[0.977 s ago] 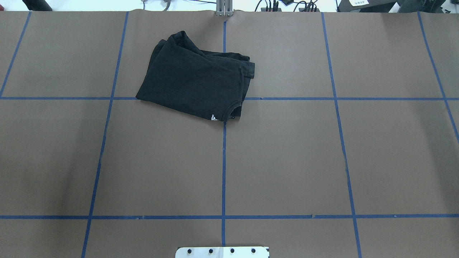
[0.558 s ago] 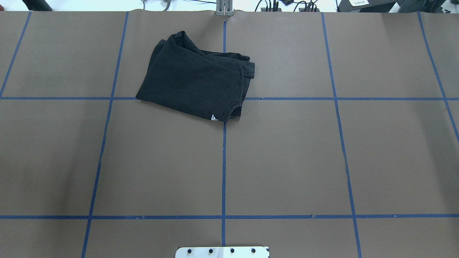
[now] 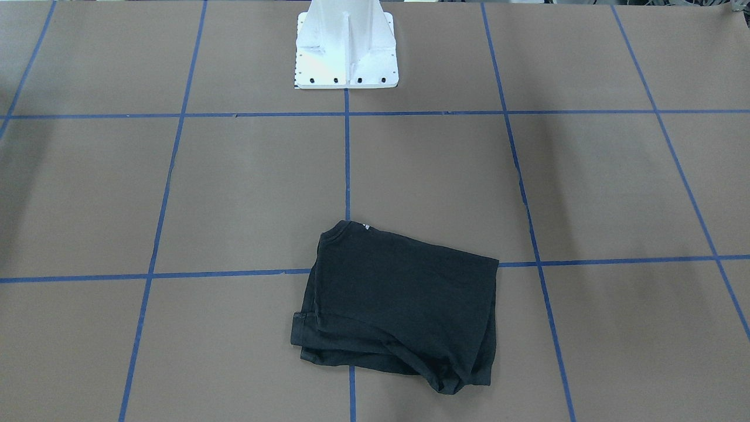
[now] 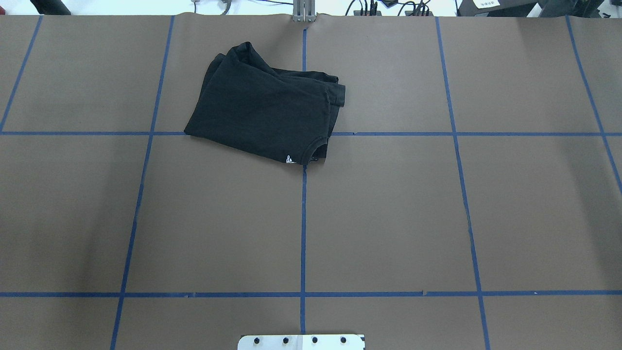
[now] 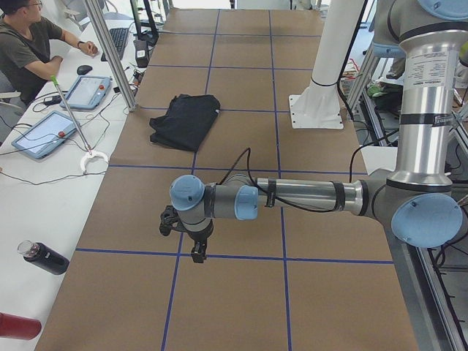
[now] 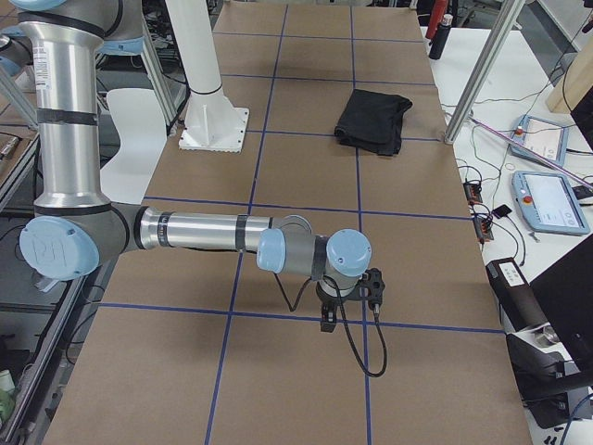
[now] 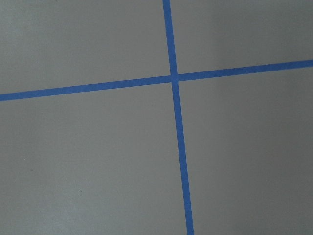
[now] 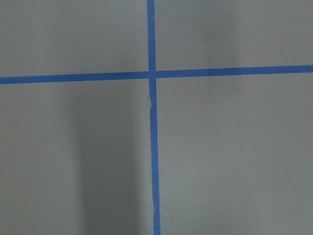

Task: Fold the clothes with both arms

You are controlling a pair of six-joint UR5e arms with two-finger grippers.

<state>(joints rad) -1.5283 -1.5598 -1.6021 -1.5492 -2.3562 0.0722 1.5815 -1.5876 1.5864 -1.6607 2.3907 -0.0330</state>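
Note:
The black T-shirt (image 4: 265, 112) lies folded into a compact, slightly skewed rectangle at the far middle of the table, plain black side up, a small white mark by the collar. It also shows in the front-facing view (image 3: 398, 299) and both side views (image 5: 183, 121) (image 6: 373, 120). The left gripper (image 5: 196, 252) hangs over the table's left end, far from the shirt. The right gripper (image 6: 327, 320) hangs over the right end, also far from it. Both show only in side views, so I cannot tell whether they are open or shut. The wrist views show only brown paper and blue tape.
The white pedestal base (image 3: 345, 53) stands at the near middle edge. Blue tape lines (image 4: 303, 218) grid the brown paper. An operator (image 5: 29, 44), tablets (image 5: 44, 131) and a dark bottle (image 5: 44, 257) are at the side desk. A metal post (image 5: 110, 55) stands by the table's far edge.

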